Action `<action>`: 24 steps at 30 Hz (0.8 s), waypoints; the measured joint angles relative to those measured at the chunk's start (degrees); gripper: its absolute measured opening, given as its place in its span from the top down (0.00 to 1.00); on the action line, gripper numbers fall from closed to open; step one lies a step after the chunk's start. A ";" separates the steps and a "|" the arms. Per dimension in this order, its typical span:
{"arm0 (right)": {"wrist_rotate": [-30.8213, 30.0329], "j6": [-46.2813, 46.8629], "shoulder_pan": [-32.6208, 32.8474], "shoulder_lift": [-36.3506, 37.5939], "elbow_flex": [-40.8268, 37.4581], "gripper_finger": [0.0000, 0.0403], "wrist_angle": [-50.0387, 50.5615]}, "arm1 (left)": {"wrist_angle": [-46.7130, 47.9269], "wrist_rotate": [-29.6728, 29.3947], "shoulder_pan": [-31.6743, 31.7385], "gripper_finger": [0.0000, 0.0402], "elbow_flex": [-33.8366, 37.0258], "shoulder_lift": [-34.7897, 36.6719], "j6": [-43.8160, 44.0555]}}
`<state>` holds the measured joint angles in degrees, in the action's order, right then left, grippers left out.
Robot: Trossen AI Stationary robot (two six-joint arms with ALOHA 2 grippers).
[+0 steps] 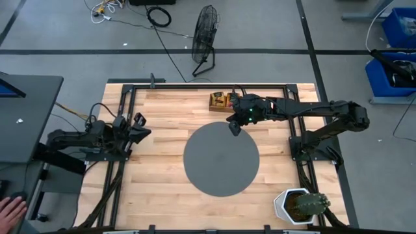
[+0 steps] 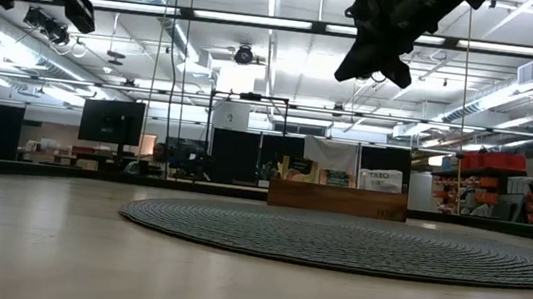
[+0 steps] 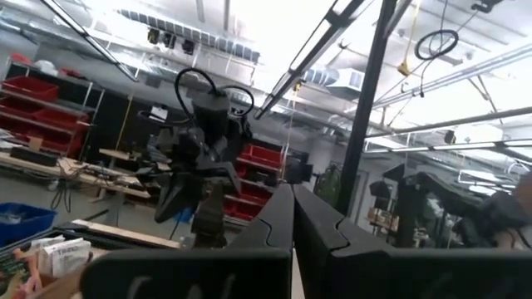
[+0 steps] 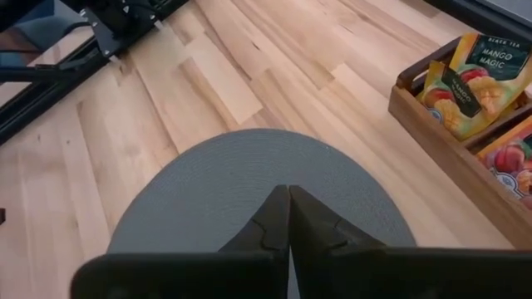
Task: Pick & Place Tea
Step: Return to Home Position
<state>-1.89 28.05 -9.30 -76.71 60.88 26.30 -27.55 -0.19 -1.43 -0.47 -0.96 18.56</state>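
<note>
The tea sachets [image 4: 478, 71] are orange-yellow packets with fruit print. They stand upright in a brown wooden tray [image 4: 432, 124] at the table's far middle [image 1: 221, 101]. My right gripper [image 4: 288, 203] is shut and empty. It hangs high [image 2: 362, 65] over the far edge of a round grey mat [image 1: 221, 158], just on the near side of the tray. My left gripper [image 1: 144, 127] is shut too and waits over the table's left side, raised and pointing right.
The grey mat [image 2: 357, 242] covers the table's middle. A cactus in a white pot [image 1: 301, 205] stands at the near right corner. A person's hand [image 1: 10, 209] shows off the table at the near left. Bare wood [image 4: 166, 91] lies between the mat and the left arm.
</note>
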 joint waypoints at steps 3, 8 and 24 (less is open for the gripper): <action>0.00 0.00 0.08 0.00 0.00 0.98 0.03 | 2.98 0.00 -0.11 0.99 0.00 0.86 0.01; -0.02 -0.90 0.08 0.00 0.00 0.98 -0.01 | 7.87 -0.02 -0.11 0.99 0.00 0.83 0.21; -0.02 -2.76 0.15 0.00 0.00 0.98 -0.17 | 25.87 -2.09 1.01 0.99 0.00 0.58 3.47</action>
<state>-1.91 25.29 -9.15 -76.71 60.88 26.13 -1.68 -2.28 -0.43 -0.47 -0.38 22.04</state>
